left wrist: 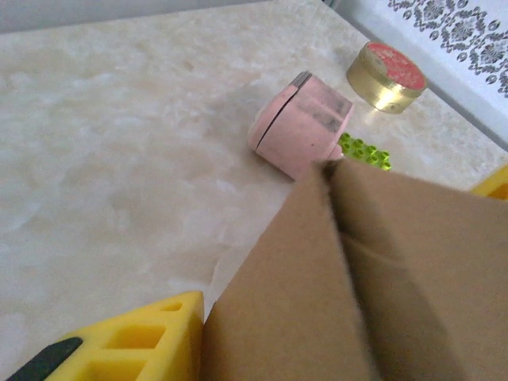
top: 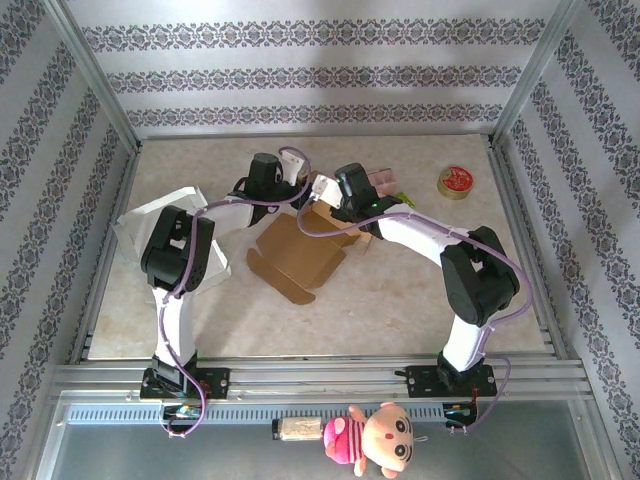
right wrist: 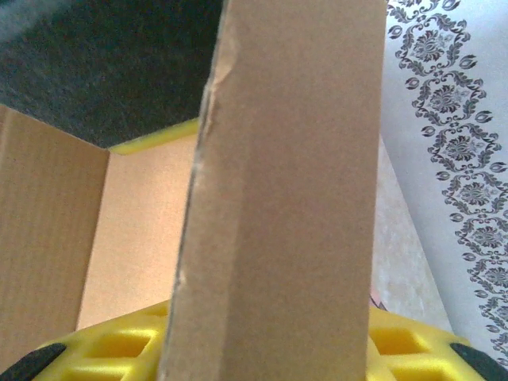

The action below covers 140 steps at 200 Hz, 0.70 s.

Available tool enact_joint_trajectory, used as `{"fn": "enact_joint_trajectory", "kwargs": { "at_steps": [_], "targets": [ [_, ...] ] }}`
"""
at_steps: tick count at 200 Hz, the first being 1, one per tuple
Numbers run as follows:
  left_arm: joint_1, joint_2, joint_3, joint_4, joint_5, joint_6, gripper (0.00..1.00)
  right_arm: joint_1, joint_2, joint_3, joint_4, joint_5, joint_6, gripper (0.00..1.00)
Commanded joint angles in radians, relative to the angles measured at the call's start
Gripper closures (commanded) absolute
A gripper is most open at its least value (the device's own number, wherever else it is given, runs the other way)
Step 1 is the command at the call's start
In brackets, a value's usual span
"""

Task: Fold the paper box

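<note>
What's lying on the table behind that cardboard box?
Past the cardboard box lies a pink tub on its side, with a gold tin farther off. A green studded piece peeks out beside the tub; the box hides the rest.

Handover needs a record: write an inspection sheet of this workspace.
Surface: beige marbled table, no spills seen.
Job's things: brown paper box, partly folded, panels raised.
Clutter: gold tin with red lid, pink container on its side, green piece, white panel.
Grippers: left gripper and right gripper at the box, cardboard between their fingers; grip unclear.
Cables: purple cables, one looping above the box.
Surroundings: patterned walls, plush toy on front rail.
</note>
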Motion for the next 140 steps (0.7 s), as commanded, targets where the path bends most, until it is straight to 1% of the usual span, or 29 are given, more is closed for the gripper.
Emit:
{"fn": "enact_joint_trajectory", "kwargs": {
  "at_steps": [1, 11, 19, 28, 42, 51, 74, 79, 91, 100, 109, 140],
  "targets": [
    [0.007, -0.082, 0.026, 0.107, 0.032, -0.002, 0.66, 0.017, 0.007, -0.017, -0.095, -0.066, -0.006, 0.57],
    [0.007, -0.079, 0.031, 0.104, 0.04, 0.002, 0.66, 0.018, 0.008, -0.015, -0.094, -0.065, -0.007, 0.57],
    [0.007, -0.075, 0.035, 0.1, 0.044, 0.001, 0.69, 0.018, 0.008, -0.016, -0.096, -0.066, -0.007, 0.57],
    [0.007, -0.068, 0.037, 0.099, 0.05, 0.001, 0.77, 0.017, 0.007, -0.015, -0.095, -0.066, -0.007, 0.57],
    [0.007, -0.057, 0.038, 0.104, 0.064, -0.006, 0.93, 0.017, 0.008, -0.017, -0.095, -0.065, -0.005, 0.57],
    [0.008, -0.052, 0.037, 0.108, 0.07, -0.008, 1.0, 0.017, 0.009, -0.017, -0.096, -0.066, -0.005, 0.57],
    [0.007, -0.046, 0.029, 0.12, 0.08, -0.015, 1.0, 0.017, 0.008, -0.019, -0.095, -0.07, -0.003, 0.57],
    [0.008, -0.047, 0.026, 0.122, 0.079, -0.015, 0.95, 0.018, 0.007, -0.019, -0.094, -0.069, -0.002, 0.57],
    [0.007, -0.051, 0.018, 0.128, 0.073, -0.014, 0.76, 0.018, 0.009, -0.019, -0.095, -0.07, -0.002, 0.57],
    [0.007, -0.055, 0.011, 0.13, 0.072, -0.005, 0.69, 0.018, 0.009, -0.017, -0.095, -0.07, 0.0, 0.57],
    [0.008, -0.059, 0.006, 0.126, 0.072, 0.009, 0.67, 0.018, 0.009, -0.017, -0.094, -0.069, 0.0, 0.57],
    [0.007, -0.067, -0.026, 0.12, 0.085, 0.066, 0.67, 0.018, 0.009, -0.016, -0.095, -0.072, 0.002, 0.57]
  ]
}}
